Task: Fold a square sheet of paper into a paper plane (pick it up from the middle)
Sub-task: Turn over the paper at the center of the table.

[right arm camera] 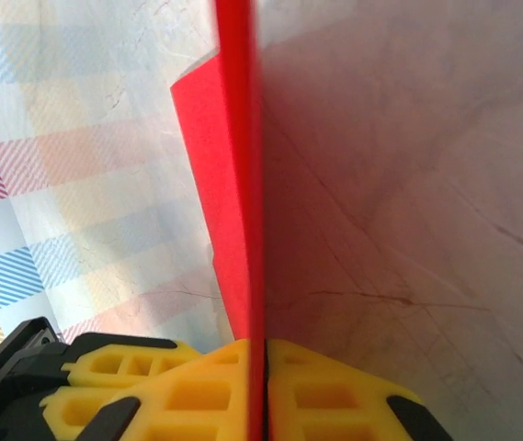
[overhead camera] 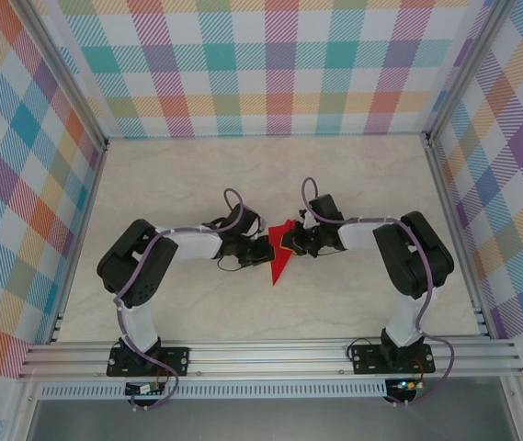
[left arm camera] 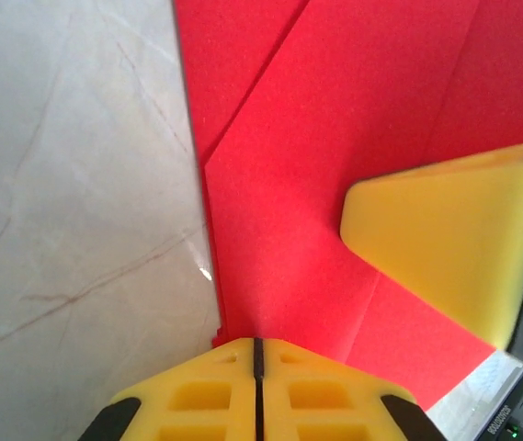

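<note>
The square sheet of paper (overhead camera: pixel 279 266), bright red, is folded into a narrow shape with a point toward the near edge, standing between the two grippers at the table's middle. My right gripper (overhead camera: pixel 287 243) is shut on it: in the right wrist view the paper (right arm camera: pixel 226 165) runs edge-on straight out from between the yellow jaws (right arm camera: pixel 263 344). My left gripper (overhead camera: pixel 267 250) is shut, its tips (left arm camera: pixel 256 342) against the paper's lower edge (left arm camera: pixel 316 138), which shows diagonal creases face-on. Whether it pinches a layer I cannot tell. A yellow finger (left arm camera: pixel 445 239) of the right gripper lies on the paper.
The tabletop (overhead camera: pixel 169 184) is pale marble-patterned. Checkered walls (overhead camera: pixel 279 64) close the back and both sides. An aluminium rail (overhead camera: pixel 270 354) with the arm bases runs along the near edge.
</note>
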### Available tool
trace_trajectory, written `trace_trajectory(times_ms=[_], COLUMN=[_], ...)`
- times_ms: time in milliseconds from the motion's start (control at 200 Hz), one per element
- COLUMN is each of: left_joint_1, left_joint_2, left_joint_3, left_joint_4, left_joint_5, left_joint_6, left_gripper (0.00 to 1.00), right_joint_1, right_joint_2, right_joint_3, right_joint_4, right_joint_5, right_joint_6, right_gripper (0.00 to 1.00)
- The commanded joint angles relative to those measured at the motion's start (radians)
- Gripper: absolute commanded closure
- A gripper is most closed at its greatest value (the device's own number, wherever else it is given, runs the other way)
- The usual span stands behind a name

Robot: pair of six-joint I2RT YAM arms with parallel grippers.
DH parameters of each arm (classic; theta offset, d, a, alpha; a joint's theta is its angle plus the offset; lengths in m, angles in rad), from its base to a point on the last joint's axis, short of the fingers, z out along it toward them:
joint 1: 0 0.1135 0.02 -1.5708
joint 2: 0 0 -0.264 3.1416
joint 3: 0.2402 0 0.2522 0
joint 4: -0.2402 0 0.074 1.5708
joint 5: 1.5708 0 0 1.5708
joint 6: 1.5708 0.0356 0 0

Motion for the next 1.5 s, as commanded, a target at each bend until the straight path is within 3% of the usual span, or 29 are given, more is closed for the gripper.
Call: trace_trajectory(times_ms=[0,100,195,415,510,575,665,845,945,1050,1150,1290,1495], left_joint_1=[0.010,0.011,0.010,0.017,0.028,0.039,0.049,0.056,0.059,0.061,0.062,0.064,0.065], left_joint_2=[-0.094,-0.171,-0.267,-0.503,-0.583,-0.639,-0.731,-0.955,-1.053,-1.101,-1.101,-1.063,-1.002], left_joint_3=[-0.027,-0.047,-0.078,-0.175,-0.219,-0.252,-0.286,-0.356,-0.410,-0.446,-0.452,-0.437,-0.431], left_joint_4=[0.010,-0.021,-0.056,-0.155,-0.175,-0.189,-0.234,-0.366,-0.375,-0.378,-0.372,-0.367,-0.320], left_joint_5=[-0.011,-0.070,-0.143,-0.320,-0.378,-0.416,-0.470,-0.616,-0.625,-0.612,-0.576,-0.540,-0.468], left_joint_6=[-0.011,-0.004,0.016,0.068,0.077,0.077,0.077,0.075,0.062,0.032,0.032,0.038,0.026], left_gripper=[0.90,0.86,0.85,0.84,0.82,0.81,0.79,0.60,0.53,0.50,0.48,0.46,0.43], right_joint_1=[0.016,0.022,0.050,0.184,0.244,0.277,0.313,0.394,0.430,0.436,0.446,0.445,0.394], right_joint_2=[-0.040,-0.106,-0.170,-0.224,-0.161,-0.109,-0.034,0.211,0.332,0.397,0.301,0.037,-0.134], right_joint_3=[0.051,0.072,0.132,0.351,0.462,0.524,0.568,0.758,0.863,0.921,0.856,0.686,0.498], right_joint_4=[-0.099,-0.198,-0.402,-0.952,-1.232,-1.367,-1.412,-1.453,-1.445,-1.360,-1.176,-0.975,-0.887], right_joint_5=[0.037,0.092,0.238,0.804,1.054,1.132,1.134,1.039,0.987,0.844,0.693,0.662,0.658], right_joint_6=[-0.073,-0.114,-0.182,-0.257,-0.153,-0.068,0.005,0.054,0.067,0.012,-0.055,-0.093,-0.009], right_gripper=[0.93,0.94,0.94,0.95,0.96,0.96,0.96,0.91,0.84,0.78,0.57,0.26,0.17])
